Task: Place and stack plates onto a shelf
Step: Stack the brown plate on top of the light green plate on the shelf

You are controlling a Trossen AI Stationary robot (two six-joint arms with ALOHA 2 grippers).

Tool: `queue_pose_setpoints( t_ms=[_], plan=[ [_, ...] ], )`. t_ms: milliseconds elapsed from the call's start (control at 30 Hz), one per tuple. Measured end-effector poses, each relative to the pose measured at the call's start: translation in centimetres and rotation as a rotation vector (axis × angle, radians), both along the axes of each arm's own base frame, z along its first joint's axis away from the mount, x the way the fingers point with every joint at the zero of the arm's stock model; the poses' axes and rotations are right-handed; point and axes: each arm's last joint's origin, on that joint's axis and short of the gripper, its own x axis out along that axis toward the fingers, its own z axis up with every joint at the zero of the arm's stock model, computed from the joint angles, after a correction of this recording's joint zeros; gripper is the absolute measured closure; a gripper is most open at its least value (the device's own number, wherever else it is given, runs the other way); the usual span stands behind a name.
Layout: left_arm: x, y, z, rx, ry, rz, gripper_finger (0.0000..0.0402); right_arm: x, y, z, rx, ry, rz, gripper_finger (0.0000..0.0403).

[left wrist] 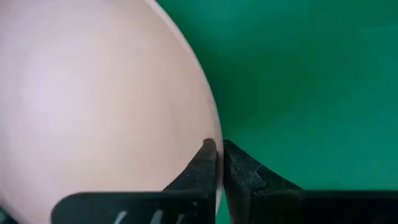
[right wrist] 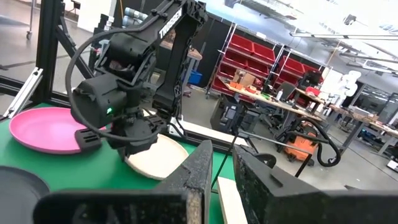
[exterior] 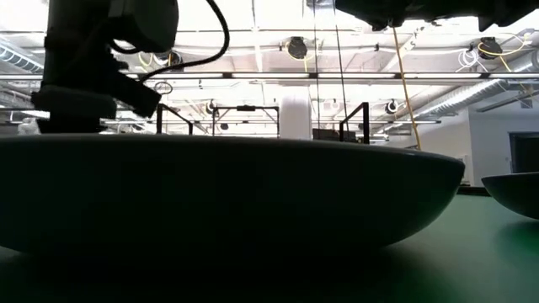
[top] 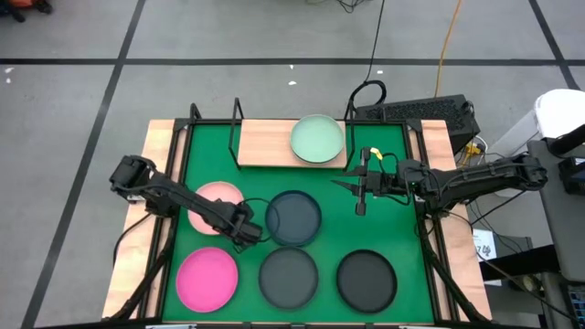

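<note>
The pale pink plate (top: 214, 204) lay on the green mat (top: 384, 206), left of a dark plate (top: 294, 217); the left wrist view showed the left gripper (left wrist: 217, 163) pinched shut on its rim; the right gripper (top: 359, 185), narrowly parted and empty, hovered beside the shelf (top: 265, 143).

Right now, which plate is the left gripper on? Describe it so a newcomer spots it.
On the green mat, look at the left column of round plates. The left gripper is shut on the rim of the rear one, the pale pink plate, far paler than the hot pink plate in front.
</note>
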Motion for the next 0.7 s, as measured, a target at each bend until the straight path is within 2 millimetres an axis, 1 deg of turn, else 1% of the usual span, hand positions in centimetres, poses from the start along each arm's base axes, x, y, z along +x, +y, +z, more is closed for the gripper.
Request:
queue_pose_setpoints(
  t_ms=[67,167,300,400,500,600,700],
  plan=[
    [-0.1,0.2,1.3,0.03,0.013,0.0,0.0391,0.0,0.0,0.0,0.0,0.0,0.0,0.0353],
    [0.1,0.3,3.8,0.078,-0.01,-0.007,0.0391,0.0,0.0,0.0,-0.001,0.0,0.0,0.0353],
    [0.3,0.3,8.2,0.146,-0.061,-0.021,0.0391,0.0,0.0,0.0,-0.002,0.001,-0.001,0.0353],
    [0.3,0.5,11.7,0.239,-0.116,-0.041,0.0391,0.0,0.0,0.0,-0.008,0.001,-0.002,0.0353],
    [0.7,1.0,14.7,0.352,-0.208,-0.119,0.0391,0.0,0.0,0.0,-0.014,0.002,-0.004,0.0353],
    [1.6,2.1,16.5,0.476,-0.275,-0.211,0.0391,0.0,0.0,0.0,-0.014,0.002,-0.011,0.0353],
    [3.3,3.9,17.1,0.521,-0.32,-0.329,0.0391,-0.1,-0.2,0.0,-0.023,0.005,-0.07,0.0353]
  ],
)
